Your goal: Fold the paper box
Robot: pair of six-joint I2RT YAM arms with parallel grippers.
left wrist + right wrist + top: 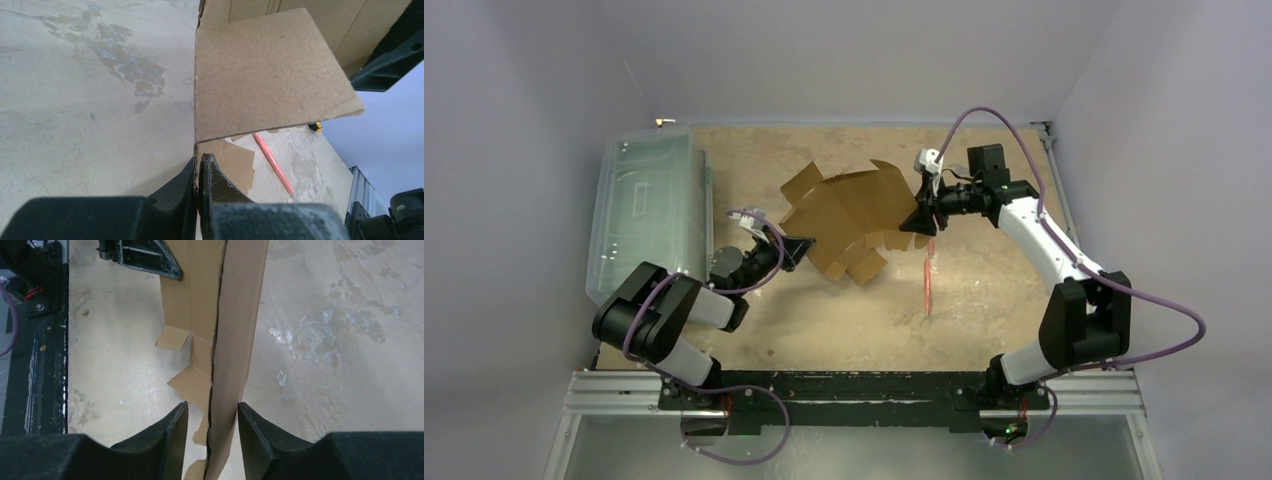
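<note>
**Top external view.** The paper box [849, 215] is a partly folded die-cut sheet near the middle of the table [1037, 161]. It sits between the two arms, with several flaps raised.
- The left hand [804, 248] meets its edge at 8 o'clock.
- The right hand [916, 222] meets its edge at 3 o'clock.
- A clear plastic bin [644, 215] stands at 9 o'clock, apart from the sheet.
- A pink pencil [927, 285] lies on the table at 5 o'clock of the sheet.

**Left wrist view.** The left hand [200, 167] is clamped on the sheet's thin edge, with no gap between the jaws. One flap [270, 75] stands up past the fingers at 12 o'clock. This hand should serve as the anchor. Keep the clamp firm and low so that the base panel cannot pivot.

**Right wrist view.** The right hand [212, 412] straddles an upright panel [240, 340], jaws parted.
- The finger at 3 o'clock lies against the board.
- A gap shows at the finger [175, 432] at 9 o'clock, so the panel is not pinched.

**Procedure (judgement).**
1. Close on the panel just beside its crease.
2. Rotate about the crease line rather than pull.
3. Avoid drag toward the pencil.

Pulling is likely to buckle the corrugated board or tear it out of the anchor.
</note>
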